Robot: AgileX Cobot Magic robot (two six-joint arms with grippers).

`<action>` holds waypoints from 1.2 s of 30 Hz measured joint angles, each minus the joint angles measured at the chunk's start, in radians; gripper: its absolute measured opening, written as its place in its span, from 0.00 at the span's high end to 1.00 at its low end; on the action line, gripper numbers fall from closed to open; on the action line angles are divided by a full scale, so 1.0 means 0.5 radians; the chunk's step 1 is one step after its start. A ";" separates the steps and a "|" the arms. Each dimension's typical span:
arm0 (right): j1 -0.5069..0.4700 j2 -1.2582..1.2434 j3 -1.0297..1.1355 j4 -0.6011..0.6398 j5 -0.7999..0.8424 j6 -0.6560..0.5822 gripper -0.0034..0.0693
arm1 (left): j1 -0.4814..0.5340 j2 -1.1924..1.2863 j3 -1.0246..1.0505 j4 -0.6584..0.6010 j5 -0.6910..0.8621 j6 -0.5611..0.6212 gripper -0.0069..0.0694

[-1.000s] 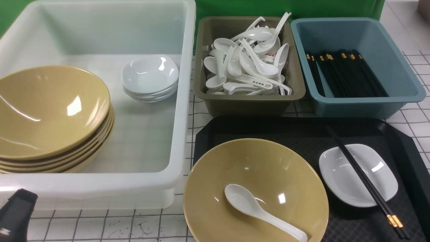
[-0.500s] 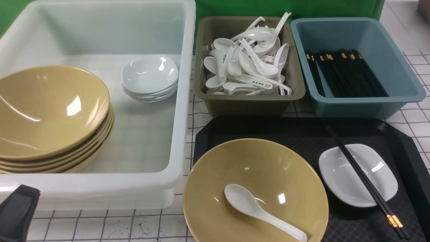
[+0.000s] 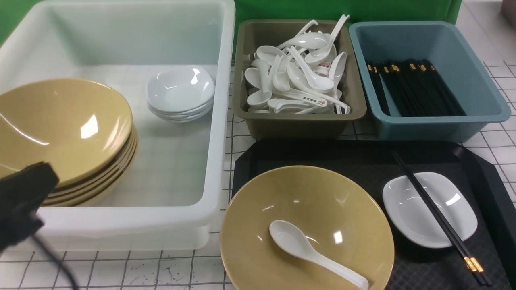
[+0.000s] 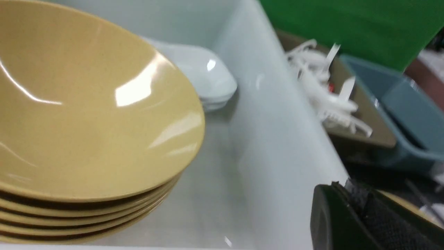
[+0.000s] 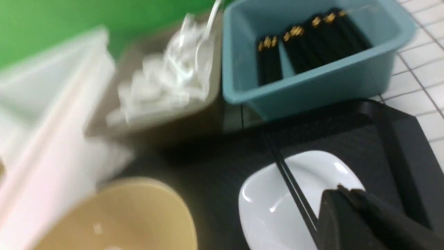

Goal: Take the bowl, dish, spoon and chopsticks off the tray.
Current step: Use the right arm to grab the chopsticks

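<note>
A glossy white ceramic spoon (image 3: 296, 245) rests in a wide mustard-yellow round bowl (image 3: 342, 201). Keeping both jaws (image 4: 347, 196) shut (holding nothing).

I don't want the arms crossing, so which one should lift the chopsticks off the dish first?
Probably the right. The chopsticks lie across the dish on the robot's right, and the right wrist view shows them close by. The left arm is over by the white tub.
</note>
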 joint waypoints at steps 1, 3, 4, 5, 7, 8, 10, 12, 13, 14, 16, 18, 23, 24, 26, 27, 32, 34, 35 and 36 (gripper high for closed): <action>0.006 0.054 -0.048 0.000 0.020 -0.048 0.90 | 0.000 0.050 -0.020 0.012 0.039 0.004 0.92; 0.058 0.366 -0.332 -0.002 0.286 -0.340 0.90 | 0.000 0.324 -0.261 0.151 0.280 0.065 0.92; 0.071 0.462 -0.421 -0.002 0.412 -0.428 0.90 | 0.000 0.402 -0.330 0.185 0.358 0.096 0.92; 0.075 0.555 -0.505 -0.002 0.509 -0.511 0.90 | 0.000 0.475 -0.398 0.216 0.432 0.122 0.92; 0.075 0.706 -0.634 -0.002 0.650 -0.634 0.90 | -0.008 0.589 -0.505 0.261 0.544 0.164 0.92; 0.075 0.910 -0.780 -0.002 0.864 -0.773 0.90 | -0.063 0.724 -0.637 0.321 0.652 0.197 0.92; 0.075 1.007 -0.855 -0.004 0.959 -0.830 0.90 | -0.132 0.795 -0.705 0.348 0.692 0.205 0.92; 0.075 1.137 -0.920 -0.004 1.024 -0.862 0.90 | -0.265 0.907 -0.808 0.392 0.726 0.224 0.92; 0.075 1.202 -0.945 -0.004 1.036 -0.878 0.90 | -0.343 0.964 -0.857 0.418 0.736 0.234 0.92; 0.075 1.264 -0.961 -0.004 1.034 -0.891 0.90 | -0.392 1.010 -0.896 0.437 0.741 0.240 0.92; 0.075 1.384 -0.985 -0.004 1.027 -0.925 0.88 | -0.562 1.128 -0.999 0.495 0.746 0.253 0.92; 0.077 1.502 -1.004 -0.004 1.011 -0.947 0.85 | -0.766 1.261 -1.111 0.550 0.748 0.253 0.92; 0.078 1.757 -1.078 -0.006 1.000 -0.953 0.68 | -1.061 1.525 -1.306 0.590 0.702 0.247 0.92; 0.078 1.786 -1.097 -0.006 1.001 -0.953 0.64 | -1.111 1.583 -1.344 0.590 0.691 0.245 0.92; 0.078 1.886 -1.155 -0.008 0.986 -0.953 0.53 | -1.191 1.689 -1.407 0.590 0.681 0.245 0.92; 0.078 1.936 -1.187 -0.008 0.968 -0.951 0.45 | -1.227 1.744 -1.435 0.590 0.679 0.245 0.92; 0.079 2.121 -1.272 -0.008 0.869 -0.951 0.26 | -1.283 1.864 -1.465 0.588 0.687 0.245 0.92; 0.079 2.183 -1.295 -0.008 0.859 -0.951 0.24 | -1.283 1.874 -1.469 0.586 0.697 0.248 0.92; 0.079 2.227 -1.306 -0.008 0.859 -0.951 0.23 | -1.283 1.877 -1.472 0.588 0.706 0.250 0.92; 0.079 2.292 -1.309 -0.008 0.861 -0.951 0.22 | -1.283 1.877 -1.472 0.588 0.721 0.248 0.92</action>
